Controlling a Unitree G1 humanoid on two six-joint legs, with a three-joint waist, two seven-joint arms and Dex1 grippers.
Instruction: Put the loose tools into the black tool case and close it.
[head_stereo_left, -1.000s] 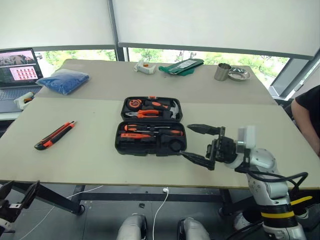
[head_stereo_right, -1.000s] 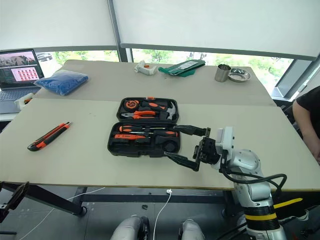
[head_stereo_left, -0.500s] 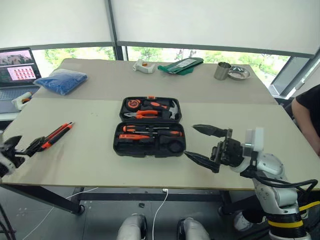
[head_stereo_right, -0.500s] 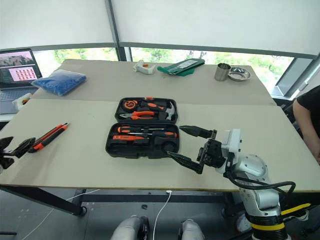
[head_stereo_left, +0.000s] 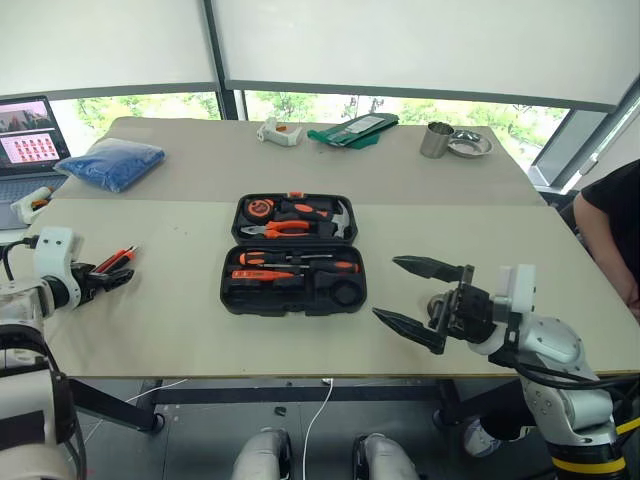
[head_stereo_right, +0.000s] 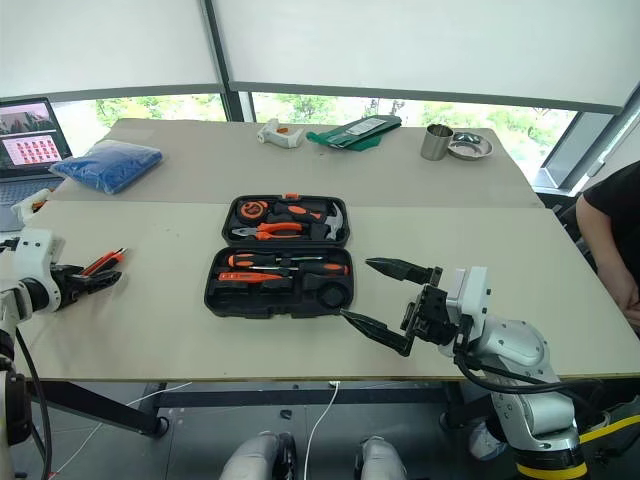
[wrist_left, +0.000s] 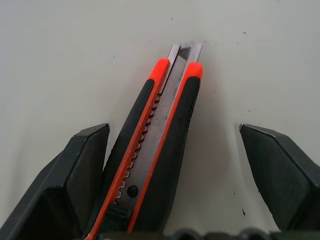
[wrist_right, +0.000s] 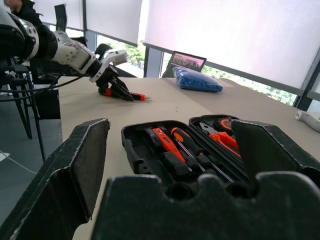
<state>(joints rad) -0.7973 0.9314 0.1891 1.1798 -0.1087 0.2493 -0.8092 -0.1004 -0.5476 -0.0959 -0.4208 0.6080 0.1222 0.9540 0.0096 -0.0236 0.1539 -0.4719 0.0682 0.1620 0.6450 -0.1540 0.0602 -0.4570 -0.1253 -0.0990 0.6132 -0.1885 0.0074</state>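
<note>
The left gripper (wrist_left: 175, 165) stands with its two black fingers spread wide on either side of the orange-black utility knife (wrist_left: 157, 150), which lies flat on the pale table (head_stereo_left: 170, 320). One finger (wrist_left: 75, 175) sits just beside the knife's handle; the other is well apart from it, and the knife is not clamped. In the left eye view this gripper (head_stereo_left: 112, 283) is at the left edge of the frame, at mid height, with the knife's orange tip showing beyond it.

The right gripper (head_stereo_left: 418, 298) is in the lower right of the frame, fingers gaping wide and holding nothing, pointing toward the black tool case (head_stereo_left: 294, 253). It hovers near the case's right end without touching it.

The case lies open in the centre of the frame. Its lower half holds screwdrivers (head_stereo_left: 290, 268) with orange and black handles; its upper half holds pliers (head_stereo_left: 280, 227), a hammer (head_stereo_left: 335, 214) and a tape measure (head_stereo_left: 264, 208).

Toward the upper left lies a blue bag (head_stereo_left: 110, 163), with a laptop (head_stereo_left: 28, 131) at the frame's left edge. Upper right stands a metal cup (head_stereo_left: 435, 140).
</note>
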